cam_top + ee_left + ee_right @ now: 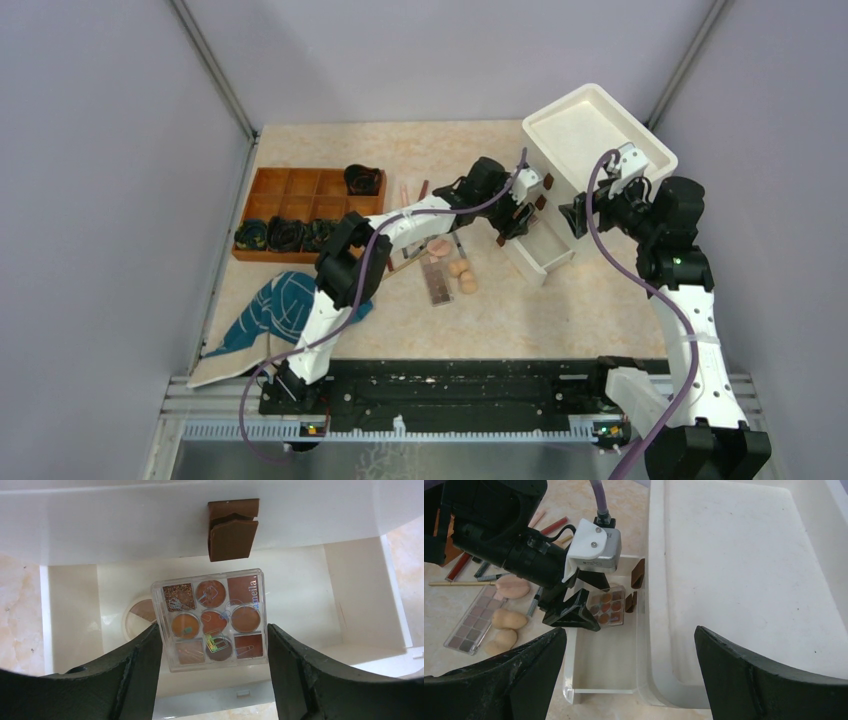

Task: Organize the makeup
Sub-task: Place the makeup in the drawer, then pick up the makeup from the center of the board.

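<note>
A clear square eyeshadow palette (212, 621) with nine brown pans lies in the pulled-out white drawer (310, 595), partly over a small round compact (140, 614). My left gripper (215, 630) is closed on the palette and holds it: the left finger is at one edge and the right finger is at the other. It also shows in the right wrist view (574, 612) and the top view (520, 215). My right gripper (631, 680) is open and empty above the drawer's front. On the table lie a long palette (437, 280), tan sponges (462, 275), a pink puff (440, 247) and pencils (410, 190).
The white drawer unit (600, 135) has a tray top and brown handles (233, 530). A wooden divided tray (300, 195) with black items stands at the back left. A teal patterned cloth (270, 310) lies at the front left. Grey walls enclose the table.
</note>
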Robot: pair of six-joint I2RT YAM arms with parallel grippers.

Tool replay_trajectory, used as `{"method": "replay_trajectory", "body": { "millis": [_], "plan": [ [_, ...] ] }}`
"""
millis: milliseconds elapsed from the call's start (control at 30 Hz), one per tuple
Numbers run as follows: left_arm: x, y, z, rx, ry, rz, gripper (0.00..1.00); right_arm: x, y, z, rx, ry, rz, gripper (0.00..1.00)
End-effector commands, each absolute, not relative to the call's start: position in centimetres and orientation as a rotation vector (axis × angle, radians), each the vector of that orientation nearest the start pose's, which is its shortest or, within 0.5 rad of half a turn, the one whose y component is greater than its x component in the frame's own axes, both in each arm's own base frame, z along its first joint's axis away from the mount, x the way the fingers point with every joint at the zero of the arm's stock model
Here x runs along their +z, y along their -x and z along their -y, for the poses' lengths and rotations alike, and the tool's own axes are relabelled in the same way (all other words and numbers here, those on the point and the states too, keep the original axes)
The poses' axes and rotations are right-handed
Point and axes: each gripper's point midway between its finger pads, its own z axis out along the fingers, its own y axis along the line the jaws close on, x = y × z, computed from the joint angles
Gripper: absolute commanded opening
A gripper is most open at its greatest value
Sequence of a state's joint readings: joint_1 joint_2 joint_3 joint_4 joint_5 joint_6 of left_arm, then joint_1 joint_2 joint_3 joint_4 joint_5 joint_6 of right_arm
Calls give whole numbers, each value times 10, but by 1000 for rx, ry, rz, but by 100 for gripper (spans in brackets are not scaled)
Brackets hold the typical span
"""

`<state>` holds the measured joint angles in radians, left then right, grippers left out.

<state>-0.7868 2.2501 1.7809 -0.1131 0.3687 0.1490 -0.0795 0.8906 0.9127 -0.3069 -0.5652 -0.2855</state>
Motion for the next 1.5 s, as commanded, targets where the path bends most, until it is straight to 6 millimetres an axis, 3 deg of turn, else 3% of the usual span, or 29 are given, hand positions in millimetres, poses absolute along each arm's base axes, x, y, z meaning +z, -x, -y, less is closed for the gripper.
{"method": "replay_trajectory", "body": {
  "millis": [0, 300, 467, 800, 933, 1100, 1267, 1467],
  "plan": [
    [108, -396, 481, -715, -1190, -1799, 65, 307, -312, -55, 227, 566, -1664, 99],
    [121, -389, 483, -749, -1244, -1743, 80, 307, -312, -54, 224, 564, -1666, 99],
    [139, -384, 485, -781, -1263, -1710, 98, 307, -312, -54, 223, 565, -1666, 99],
    [185, -359, 475, -873, -1303, -1633, 99, 307, -312, -54, 224, 565, -1666, 99],
    [199, -341, 455, -885, -1344, -1606, 98, 307, -312, -55, 223, 567, -1664, 99],
    [200, -308, 417, -805, -1495, -1524, 99, 308, -312, -54, 215, 566, -1662, 99],
    [181, -272, 359, -617, -1717, -1383, 99, 306, -313, -52, 205, 566, -1666, 99],
    [140, -222, 305, -528, -2029, -1170, 99, 305, -314, -52, 208, 567, -1669, 99]
  ]
}}
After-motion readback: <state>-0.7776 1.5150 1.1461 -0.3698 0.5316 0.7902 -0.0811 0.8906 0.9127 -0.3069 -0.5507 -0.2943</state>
